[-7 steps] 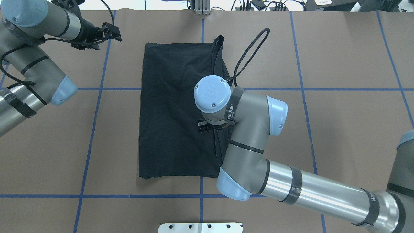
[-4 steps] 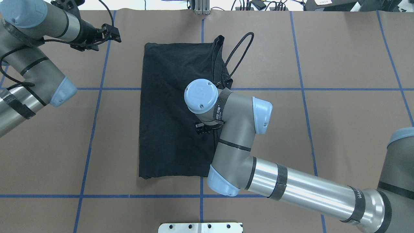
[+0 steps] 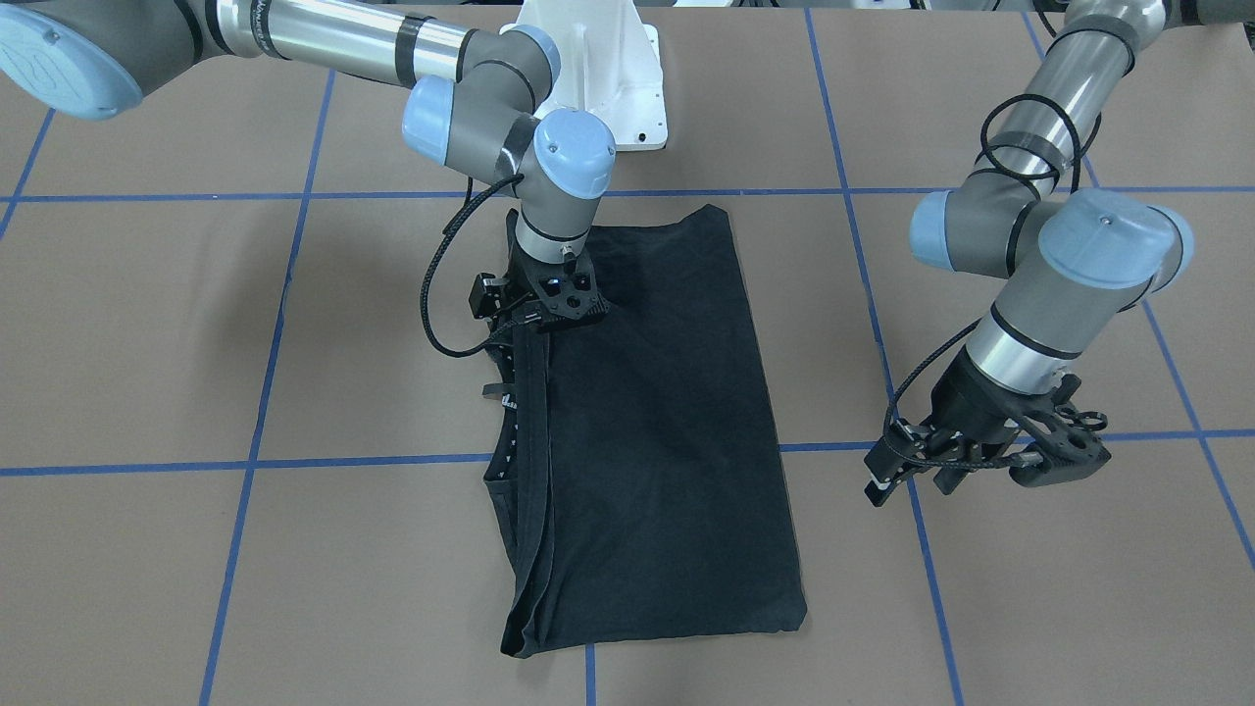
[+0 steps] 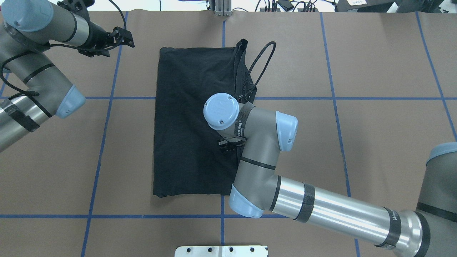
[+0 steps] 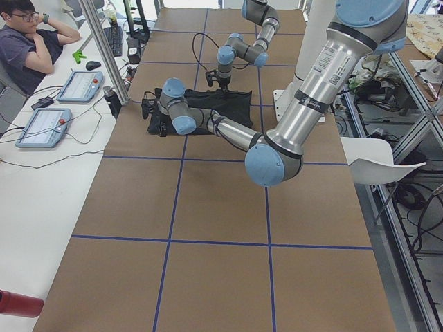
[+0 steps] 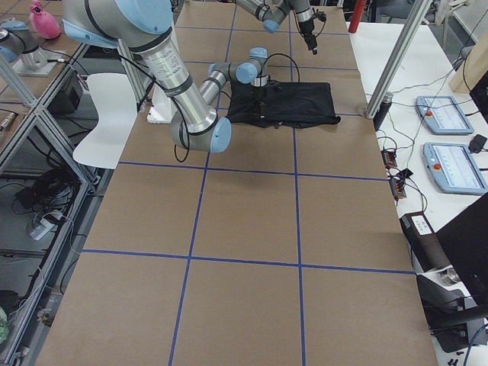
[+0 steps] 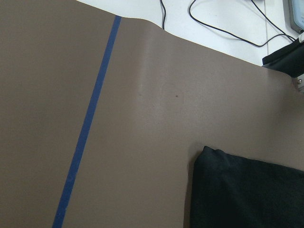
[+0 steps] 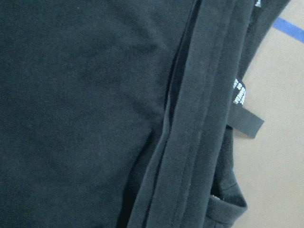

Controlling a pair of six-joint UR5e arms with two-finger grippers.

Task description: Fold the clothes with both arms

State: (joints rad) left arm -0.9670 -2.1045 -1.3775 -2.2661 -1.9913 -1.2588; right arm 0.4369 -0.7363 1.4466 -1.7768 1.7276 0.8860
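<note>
Black T-shirt (image 4: 185, 121) was seen folded into a long rectangle, laid flat mid-table (image 4: 375, 60) across a blue tape line (image 4: 321, 98). Right gripper (image 3: 552, 312) was positioned at the layered hem edge on the shirt's right side; its claw was spread, not pinching cloth. Left gripper (image 3: 1064, 453) was held over bare table, well apart from the shirt; it was open too.

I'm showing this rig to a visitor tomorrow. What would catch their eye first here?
The black T-shirt, folded into a long rectangle, lies in the middle of the brown table, which is gridded with blue tape. The right gripper sits low over its layered edge. The left gripper hangs off to the side, apart from the shirt.
</note>
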